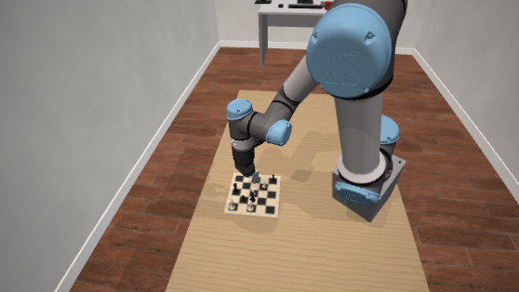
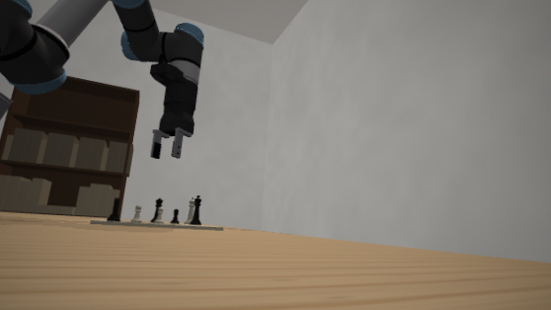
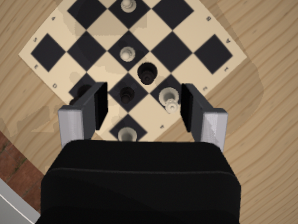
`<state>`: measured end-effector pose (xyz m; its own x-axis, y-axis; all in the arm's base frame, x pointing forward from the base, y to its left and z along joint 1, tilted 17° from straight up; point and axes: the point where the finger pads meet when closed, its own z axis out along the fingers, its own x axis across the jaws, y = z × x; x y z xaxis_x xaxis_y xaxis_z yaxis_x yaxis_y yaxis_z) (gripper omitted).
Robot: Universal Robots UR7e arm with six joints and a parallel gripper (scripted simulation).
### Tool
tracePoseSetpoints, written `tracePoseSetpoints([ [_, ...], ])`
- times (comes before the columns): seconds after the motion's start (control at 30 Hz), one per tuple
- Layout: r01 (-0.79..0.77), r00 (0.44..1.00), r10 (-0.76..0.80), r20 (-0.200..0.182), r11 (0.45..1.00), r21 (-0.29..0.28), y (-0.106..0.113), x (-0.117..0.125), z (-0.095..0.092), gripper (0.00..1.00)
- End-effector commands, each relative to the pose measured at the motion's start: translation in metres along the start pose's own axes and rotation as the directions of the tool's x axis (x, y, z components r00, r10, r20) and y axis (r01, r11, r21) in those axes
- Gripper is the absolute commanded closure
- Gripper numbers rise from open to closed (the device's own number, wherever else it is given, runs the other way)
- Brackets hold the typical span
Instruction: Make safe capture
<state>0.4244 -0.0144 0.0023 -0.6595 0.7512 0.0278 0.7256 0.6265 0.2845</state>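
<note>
A small chessboard (image 1: 255, 196) lies on the wooden table, with several black and white pieces standing on it. It also shows in the wrist view (image 3: 129, 56) and, edge-on, in the exterior view (image 2: 155, 223). My gripper (image 2: 166, 148) (image 1: 255, 176) hangs open and empty well above the board, over its far side. In the wrist view the fingers frame a black piece (image 3: 127, 94) on a dark square; a larger black piece (image 3: 147, 72) and a white piece (image 3: 169, 98) stand just beyond and to the right.
The arm's base (image 1: 367, 186) stands on the table to the right of the board. A dark bookshelf (image 2: 64, 148) stands behind the board in the exterior view. A grey desk (image 1: 288, 19) stands at the far wall.
</note>
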Motion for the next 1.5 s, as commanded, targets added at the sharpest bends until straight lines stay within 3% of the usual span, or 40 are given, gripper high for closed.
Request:
tracePoseSetpoints([
  [0.0,0.185,0.983,-0.185,0.0,0.983,-0.005,-0.002,-0.001,0.004,0.0],
  [0.27,0.431,0.902,-0.431,0.001,0.902,-0.005,-0.002,-0.002,0.011,0.0],
  [0.43,0.622,0.783,-0.622,0.002,0.783,-0.005,-0.002,-0.003,0.016,0.0],
  [0.7,0.838,0.546,-0.838,0.003,0.546,-0.004,0.0,-0.001,0.023,0.0],
  [0.77,0.838,0.546,-0.838,0.003,0.546,-0.004,0.0,-0.001,0.023,0.0],
  [1.07,0.941,0.339,-0.941,0.004,0.339,-0.004,0.003,0.001,0.029,0.0],
  [1.23,0.959,0.285,-0.959,0.004,0.285,-0.003,0.004,0.002,0.03,0.0],
  [1.47,0.963,0.269,-0.963,0.004,0.269,-0.003,0.004,0.002,0.03,0.0],
])
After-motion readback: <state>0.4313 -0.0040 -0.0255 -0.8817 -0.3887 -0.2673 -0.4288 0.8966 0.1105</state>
